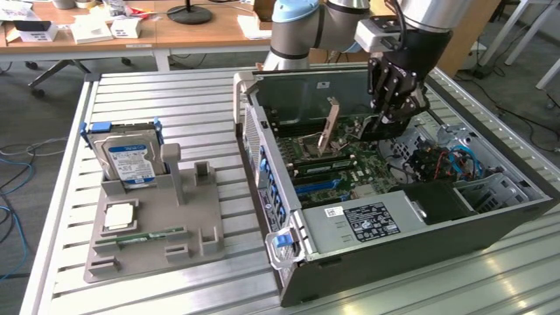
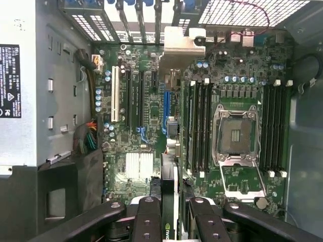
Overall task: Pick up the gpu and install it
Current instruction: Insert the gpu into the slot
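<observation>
The gpu [image 2: 177, 48] stands on edge inside the open computer case [image 1: 262, 164]. Its silvery end bracket points toward the case's rear slot openings, and its dark board runs back between my fingers. My gripper [image 2: 174, 222] is shut on the gpu, one black finger [image 2: 147, 222] on each face. In the exterior view my gripper [image 1: 391, 118] reaches down into the case over the green motherboard [image 1: 350, 161], and the gpu bracket [image 1: 330, 126] stands upright above the expansion slots. The card lies in line with the blue slot [image 2: 166, 108]. I cannot tell whether it is seated.
A grey fixture [image 1: 153, 230] on the slatted table at the exterior view's left holds a blue-labelled hard drive [image 1: 130, 161], a processor [image 1: 120, 216] and a green RAM stick [image 1: 140, 237]. Inside the case sit the power supply [image 1: 363, 220], an empty CPU socket [image 2: 237, 133] and cables [image 1: 442, 161].
</observation>
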You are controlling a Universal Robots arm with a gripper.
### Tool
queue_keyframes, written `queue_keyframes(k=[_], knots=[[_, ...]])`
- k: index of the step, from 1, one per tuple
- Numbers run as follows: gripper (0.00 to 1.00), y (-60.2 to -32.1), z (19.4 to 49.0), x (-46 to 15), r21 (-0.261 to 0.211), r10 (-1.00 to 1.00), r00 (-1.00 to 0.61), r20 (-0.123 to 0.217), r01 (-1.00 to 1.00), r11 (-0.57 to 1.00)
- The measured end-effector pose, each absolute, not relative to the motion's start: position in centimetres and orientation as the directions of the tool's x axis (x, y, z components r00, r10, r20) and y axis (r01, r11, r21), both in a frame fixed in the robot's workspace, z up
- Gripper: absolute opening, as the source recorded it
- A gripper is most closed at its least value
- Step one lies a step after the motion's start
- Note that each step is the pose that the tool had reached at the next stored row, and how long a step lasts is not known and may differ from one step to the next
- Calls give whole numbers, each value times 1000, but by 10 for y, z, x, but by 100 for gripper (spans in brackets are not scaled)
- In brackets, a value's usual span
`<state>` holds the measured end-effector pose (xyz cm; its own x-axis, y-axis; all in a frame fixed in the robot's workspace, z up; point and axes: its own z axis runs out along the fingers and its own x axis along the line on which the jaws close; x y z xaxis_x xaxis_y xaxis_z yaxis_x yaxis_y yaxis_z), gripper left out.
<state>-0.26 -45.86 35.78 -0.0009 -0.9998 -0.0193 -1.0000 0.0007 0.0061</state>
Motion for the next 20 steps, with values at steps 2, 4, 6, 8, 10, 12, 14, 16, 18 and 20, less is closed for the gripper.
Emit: queue_keyframes(k=[2,4,6,8,10,12,14,16,18,20], knots=[[26,-459,354,-3,6,-1000,-1,-19,-1000,1],[26,-459,351,-4,6,-1000,-1,-19,-1000,1],[26,-459,347,-4,6,-1000,-1,-19,-1000,1],[26,-459,343,-4,6,-1000,-1,-19,-1000,1],[26,-459,340,-5,6,-1000,-1,-19,-1000,1],[26,-459,336,-5,6,-1000,-1,-19,-1000,1],[26,-459,332,-6,6,-1000,-1,-19,-1000,1],[26,-459,329,-6,6,-1000,-1,-19,-1000,1],[26,-459,325,-6,6,-1000,-1,-19,-1000,1],[26,-459,321,-7,6,-1000,-1,-19,-1000,1]])
